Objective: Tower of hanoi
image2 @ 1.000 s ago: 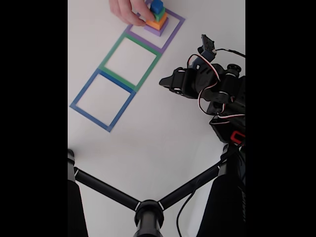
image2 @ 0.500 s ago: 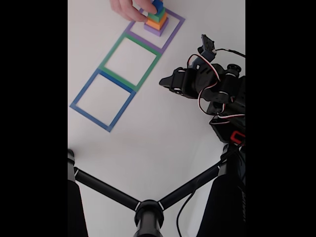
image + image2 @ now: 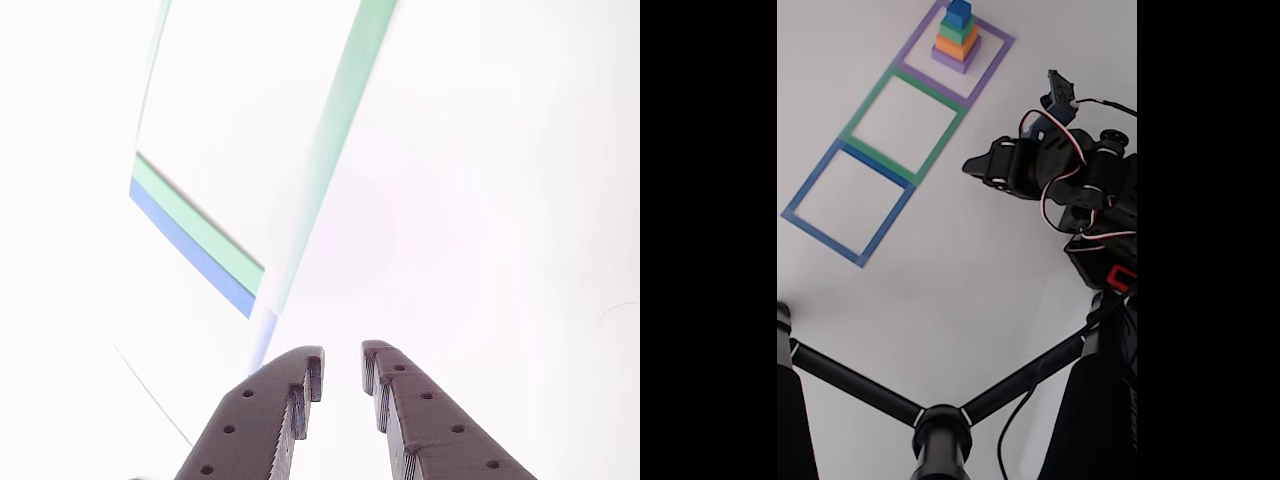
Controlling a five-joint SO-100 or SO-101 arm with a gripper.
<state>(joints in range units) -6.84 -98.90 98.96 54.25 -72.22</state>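
The tower (image 3: 958, 38) is a stack of purple, orange, green and blue blocks, largest at the bottom, standing inside the purple taped square (image 3: 992, 62) at the top of the fixed view. Below it lie an empty green square (image 3: 866, 106) and an empty blue square (image 3: 813, 180). My gripper (image 3: 970, 166) hovers to the right of the green square, well apart from the tower. In the other view its two dark fingers (image 3: 290, 395) stand a narrow gap apart with nothing between them, gripper (image 3: 342, 365) over white table near green tape (image 3: 340, 110) and blue tape (image 3: 190, 245).
The arm's body with red and white wires (image 3: 1085, 190) fills the right side. Black stand bars (image 3: 940, 420) cross the bottom of the fixed view. White table surface (image 3: 940, 280) lies between the squares and the stand.
A person's hand that was touching the tower has pulled away out of the top of the view. The tower stands alone; the arm has not moved.
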